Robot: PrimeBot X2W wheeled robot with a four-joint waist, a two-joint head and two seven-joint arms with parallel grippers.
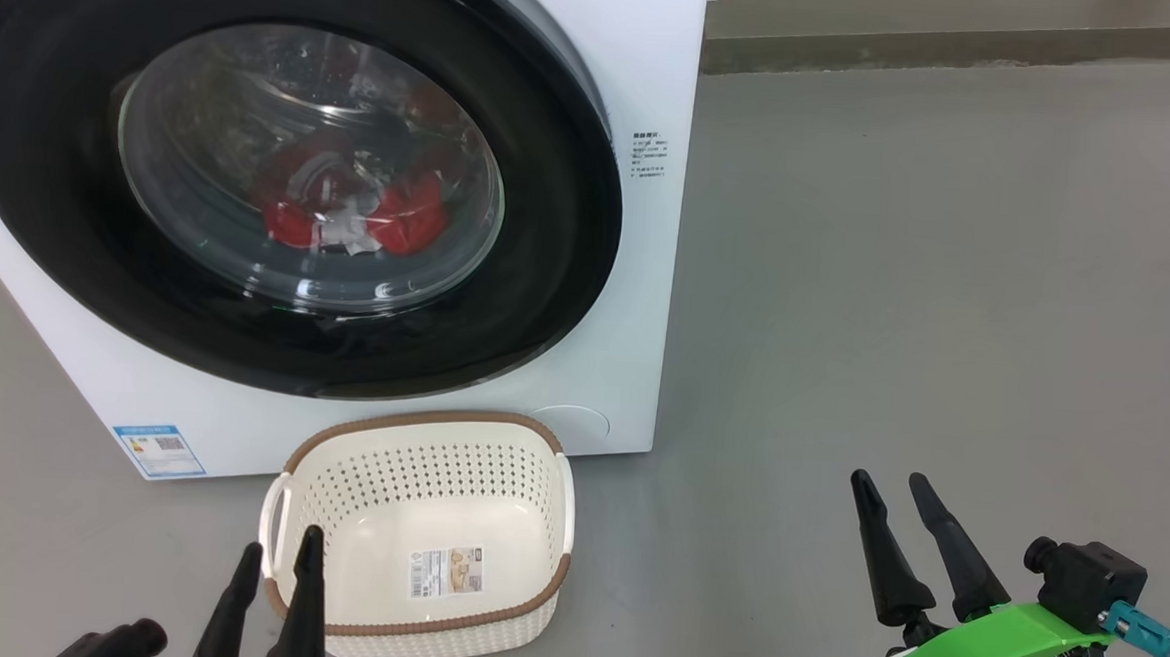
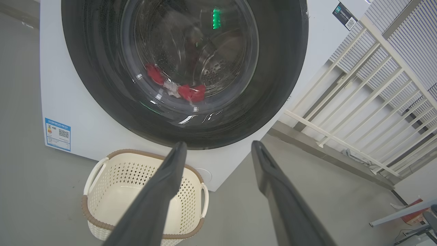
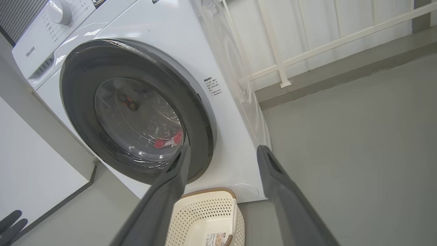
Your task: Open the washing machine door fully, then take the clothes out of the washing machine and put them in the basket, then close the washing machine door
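Observation:
The white washing machine (image 1: pixel 650 52) stands ahead on the left. Its door (image 1: pixel 548 267), a glossy black rim around bulging glass, lies shut against the front. Behind the glass the red clothes (image 1: pixel 411 214) rest low in the drum, also seen as clothes (image 2: pixel 193 92) and clothes (image 3: pixel 164 141). On the floor just before the machine sits the cream basket (image 1: pixel 417 470), with a paper label inside and nothing else in it. My left gripper (image 1: pixel 281 545) hovers open at the basket's near left corner. Off to the right, my right gripper (image 1: pixel 887 480) is open over bare floor. Both hold nothing.
Grey floor (image 1: pixel 948 287) stretches to the right of the machine, ending at a low kerb (image 1: pixel 960 48). A white railing (image 2: pixel 358 102) runs behind and beside the machine. A blue label (image 1: pixel 158 449) marks the machine's lower left front. A wall (image 3: pixel 27 164) flanks the machine's other side.

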